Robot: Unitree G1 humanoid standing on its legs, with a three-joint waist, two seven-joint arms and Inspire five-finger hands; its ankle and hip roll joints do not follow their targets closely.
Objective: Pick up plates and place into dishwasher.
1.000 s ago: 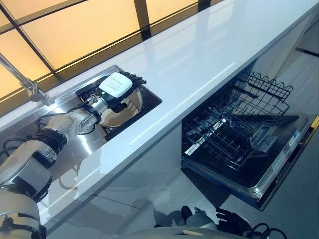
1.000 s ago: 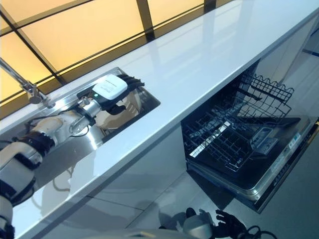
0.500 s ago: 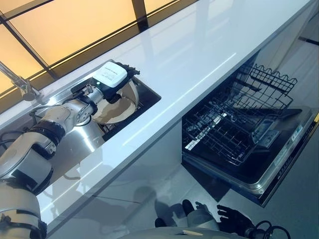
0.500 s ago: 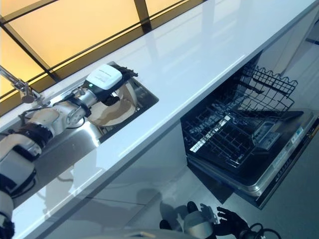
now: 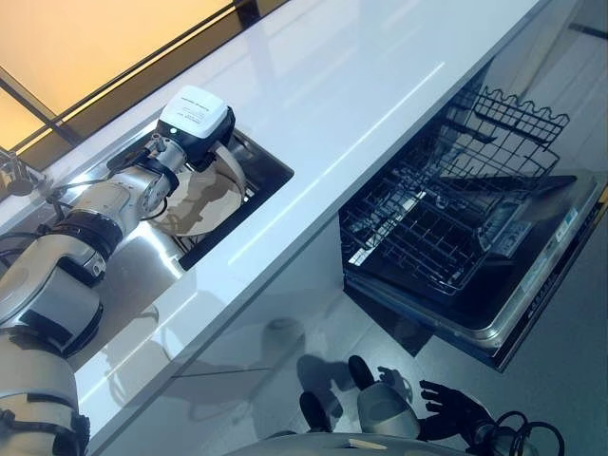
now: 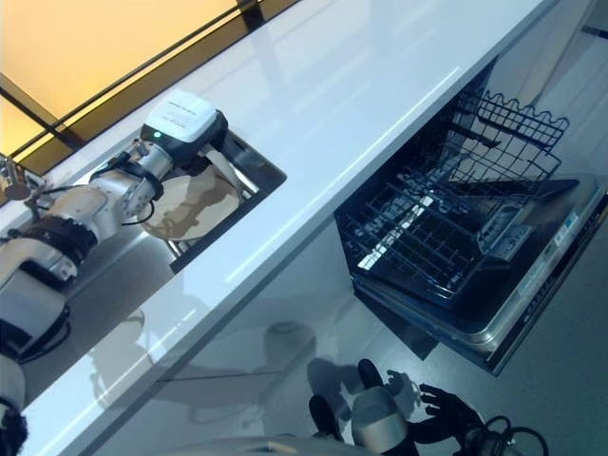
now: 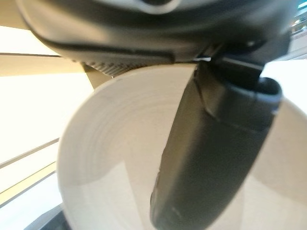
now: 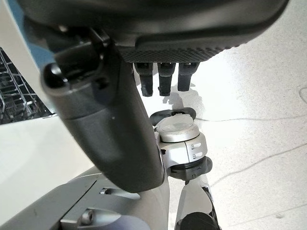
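Observation:
A pale round plate [image 5: 198, 195] stands tilted in the right end of the steel sink [image 5: 142, 271]. My left hand [image 5: 193, 122] is shut on the plate's upper rim. In the left wrist view its thumb [image 7: 211, 153] lies across the plate's face [image 7: 110, 143]. The dishwasher [image 5: 532, 294] stands open under the counter at the right, its lower rack [image 5: 427, 237] pulled out and bare. My right hand [image 5: 454, 410] hangs low near the floor, open, with its fingers spread and nothing in it.
A long white counter [image 5: 361, 104] runs above the dishwasher and along the sink. A faucet [image 5: 14, 176] stands at the sink's far left. The dishwasher's lowered door juts out over the grey floor [image 5: 570, 380].
The camera has shifted. My left hand has closed on the plate's rim. My right hand has come further into view with its fingers spread.

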